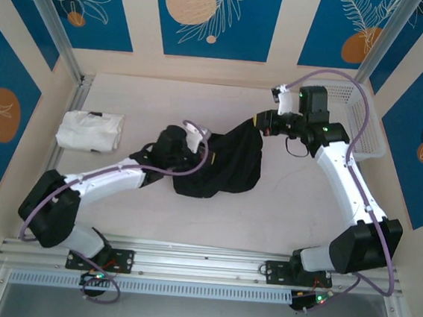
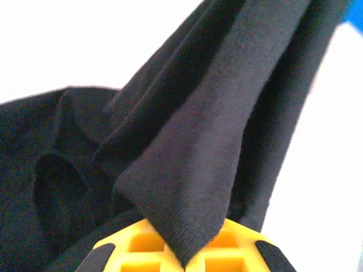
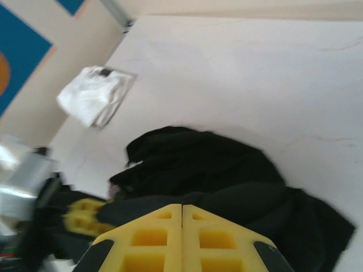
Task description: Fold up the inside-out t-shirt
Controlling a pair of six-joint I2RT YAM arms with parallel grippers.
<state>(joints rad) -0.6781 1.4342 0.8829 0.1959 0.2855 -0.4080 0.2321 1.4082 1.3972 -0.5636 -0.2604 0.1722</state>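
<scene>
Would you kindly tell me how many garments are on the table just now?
2. The black t-shirt is bunched at the middle of the table; the white folded garment lies near its left edge. Another might hide under the shirt.

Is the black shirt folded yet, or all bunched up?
Bunched up: the black t-shirt lies crumpled, pinched by the left gripper and right gripper.

Black t-shirt [image 1: 222,163] crumpled mid-table, one corner lifted up toward far right, all-black fabric showing.
</scene>
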